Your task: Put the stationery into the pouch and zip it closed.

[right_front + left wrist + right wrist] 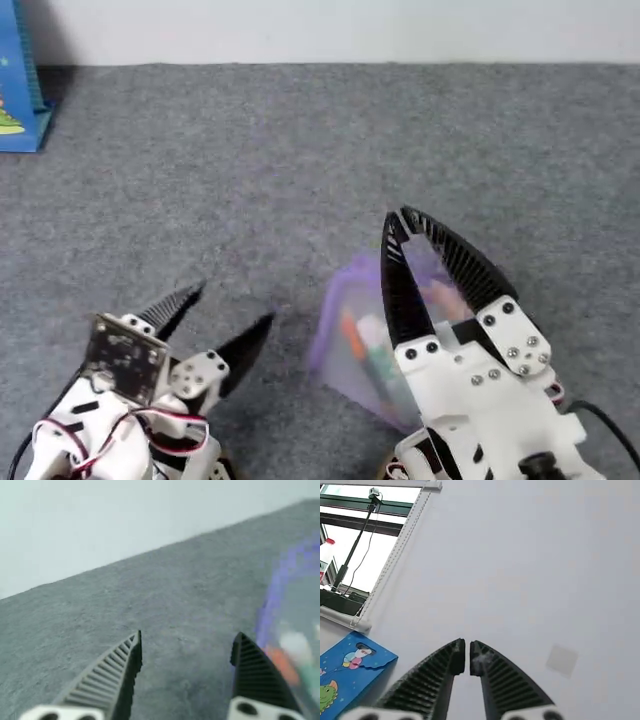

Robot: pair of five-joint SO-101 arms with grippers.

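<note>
A blue box [15, 95] stands at the far left edge of the grey mat [300, 140], by the white wall [350, 30]. The left gripper [228, 308] is at the near left side. Its 2 black fingers are spread wide, with just bare mat between them. A strip of bare mat lies between it and the pouch [345, 335]. The pouch is see-through and purple. It is up off the mat near the front, a bit right of the middle. The stationery [365, 345] is inside it, and orange, white and green bits show through. I cannot tell if the zip is done up. The right gripper [397, 222] hangs over the right part of the pouch and hides that edge. Its 2 fingers are pinched together at the tips, with only a thin crack between them, and it tips up toward the wall. Past both grippers, a big stretch of bare mat runs to the far edge.
</note>
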